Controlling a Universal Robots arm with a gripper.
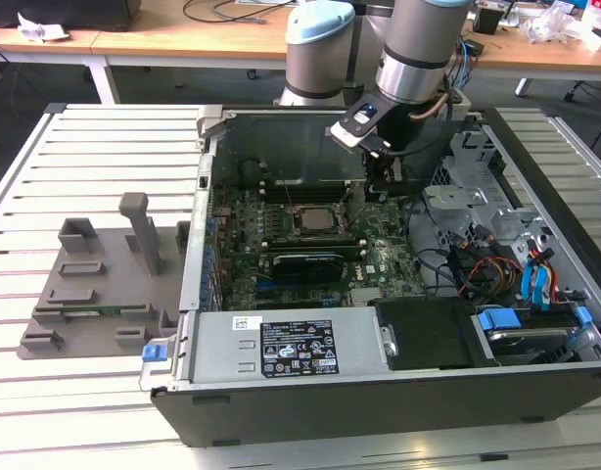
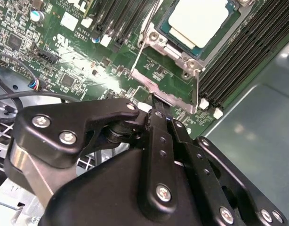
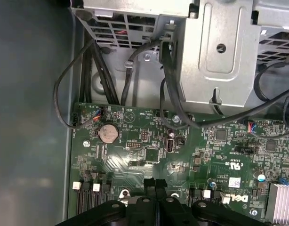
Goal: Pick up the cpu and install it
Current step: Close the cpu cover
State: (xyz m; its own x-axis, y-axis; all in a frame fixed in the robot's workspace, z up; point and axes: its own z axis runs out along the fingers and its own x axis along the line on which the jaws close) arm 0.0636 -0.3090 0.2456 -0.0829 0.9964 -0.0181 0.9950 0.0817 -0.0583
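Note:
The cpu [image 2: 198, 21] lies flat in the motherboard socket, its pale silver top up and a metal frame [image 2: 156, 42] around it. In the exterior view the cpu [image 1: 315, 217] sits mid-board inside the open computer case [image 1: 281, 411]. My gripper [image 1: 379, 189] hangs inside the case, a little to the exterior view's right of the socket and above the board. Both wrist views show the black fingers pressed together, shut with nothing between them: gripper [image 2: 158, 107], gripper [image 3: 156, 184]. It is apart from the cpu.
A grey fixture plate [image 1: 85, 294] with raised blocks lies on the slatted table at the exterior view's left. Memory slots [image 2: 248, 52] flank the socket. A metal drive cage [image 3: 220, 52] and loose cables [image 3: 168, 80] crowd the case's right side. The power supply [image 1: 281, 348] lines the front.

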